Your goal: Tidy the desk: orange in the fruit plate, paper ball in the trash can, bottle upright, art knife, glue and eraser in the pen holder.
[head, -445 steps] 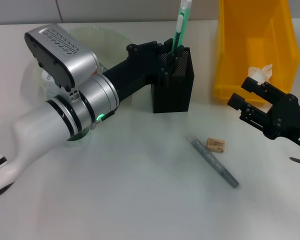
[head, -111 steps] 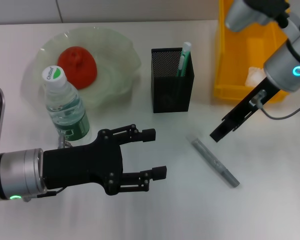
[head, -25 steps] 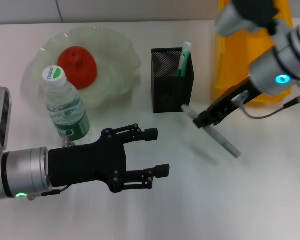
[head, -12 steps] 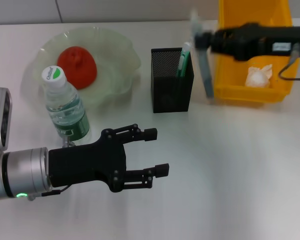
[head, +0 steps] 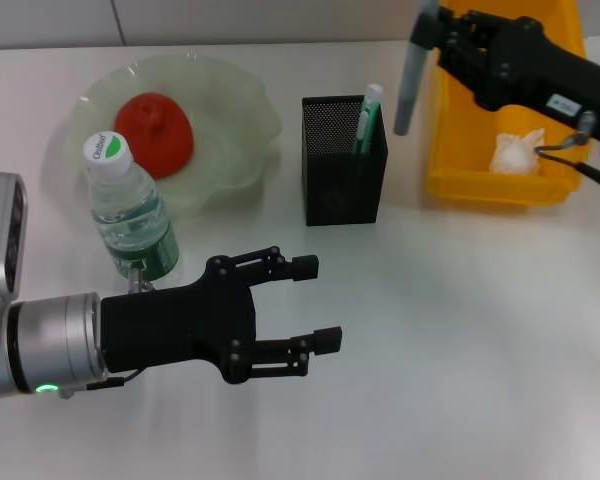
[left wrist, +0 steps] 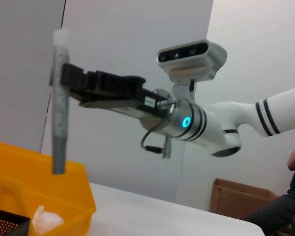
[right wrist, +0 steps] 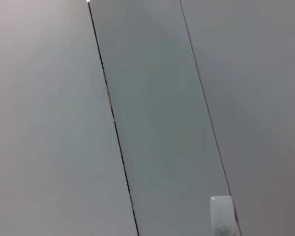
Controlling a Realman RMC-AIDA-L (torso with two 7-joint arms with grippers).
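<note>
Right gripper (head: 427, 38) clamping the upper end of the art knife (head: 409, 85), hanging it near-vertical in the air, just right of the pen holder (head: 344, 160) and left of the trash can (head: 507, 150). Gripping high, leaving the lower end free to drop in. Judging by looks: a light, stiff, slim grey stick, probably smooth and prone to swinging or slipping when pinched so near one tip.

Left gripper (head: 305, 306) hovering over the near table (head: 460, 360), fingers spread apart, carrying nothing.

Pen holder showing a green-and-white glue (head: 366, 115) leaning inside; eraser not visible. Trash can holding the paper ball (head: 514, 152). Fruit plate (head: 235, 120) at far left cradling the orange (head: 154, 132). Bottle (head: 130, 215) standing upright just near the plate.
</note>
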